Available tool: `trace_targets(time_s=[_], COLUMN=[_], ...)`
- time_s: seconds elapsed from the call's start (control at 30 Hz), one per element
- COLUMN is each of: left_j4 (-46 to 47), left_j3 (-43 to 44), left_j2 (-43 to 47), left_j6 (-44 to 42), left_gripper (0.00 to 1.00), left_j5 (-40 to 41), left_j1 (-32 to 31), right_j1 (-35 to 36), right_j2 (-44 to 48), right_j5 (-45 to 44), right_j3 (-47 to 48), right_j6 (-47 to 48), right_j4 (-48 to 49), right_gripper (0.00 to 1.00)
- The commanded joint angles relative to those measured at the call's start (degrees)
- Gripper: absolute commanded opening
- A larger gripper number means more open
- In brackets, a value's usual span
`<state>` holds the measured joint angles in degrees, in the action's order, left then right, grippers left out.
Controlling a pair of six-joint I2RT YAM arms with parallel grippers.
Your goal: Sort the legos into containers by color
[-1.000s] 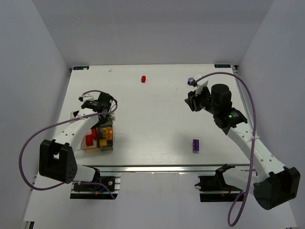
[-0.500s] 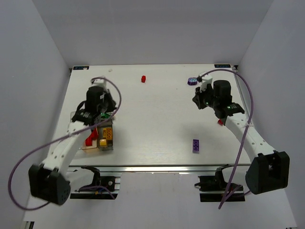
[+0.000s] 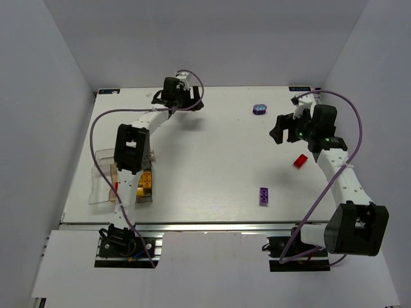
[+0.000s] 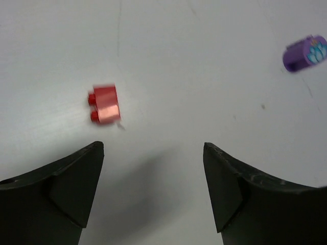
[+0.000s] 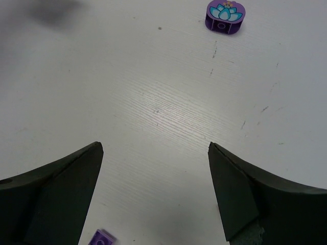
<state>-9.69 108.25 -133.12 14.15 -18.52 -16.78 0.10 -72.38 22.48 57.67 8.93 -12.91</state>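
A small red lego [image 4: 104, 103] lies on the white table just ahead and left of my left gripper [image 4: 153, 148], which is open and empty. From above, that gripper [image 3: 194, 102] reaches to the table's far edge and covers this brick. A purple round lego [image 3: 259, 108] with a flower print lies back right, far ahead of my open, empty right gripper [image 5: 153, 148] [image 3: 277, 133]. Another red lego [image 3: 300, 160] lies beside the right forearm. A purple lego [image 3: 263, 196] lies near the front. The containers [image 3: 99, 186] stand front left and hold yellow and red legos.
White walls close in the table [image 3: 212, 147] on three sides. Purple cables arc over both arms. The left arm's upper link stands over the containers. The arm bases sit at the near edge.
My left arm swung from the containers to the far edge by the red lego, and its jaws opened. The right gripper opened and shifted right; a red lego now shows beside its forearm.
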Motion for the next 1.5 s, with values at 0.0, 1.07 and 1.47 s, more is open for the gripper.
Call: trace_targets(time_s=[0.0, 1.07, 1.47], left_j4=[-2.9, 6.5, -20.6], left_j3=[15.3, 4.9, -36.2], left_j2=[-6.2, 1.2, 49.4], left_j6=[-2.8, -1.7, 3.3], left_gripper=[0.88, 0.00, 0.00], left_j5=[7.0, 21.6, 30.6], left_j1=[-0.9, -5.3, -3.1], right_j1=[-1.7, -6.0, -5.6], right_j2=[0.4, 2.1, -0.5], right_j5=[3.8, 10.6, 17.9], right_j3=[1.7, 0.1, 3.1], right_j6=[-0.8, 3.4, 7.2], right_j4=[0.1, -1.7, -8.1], right_gripper=[0.89, 0.72, 0.00])
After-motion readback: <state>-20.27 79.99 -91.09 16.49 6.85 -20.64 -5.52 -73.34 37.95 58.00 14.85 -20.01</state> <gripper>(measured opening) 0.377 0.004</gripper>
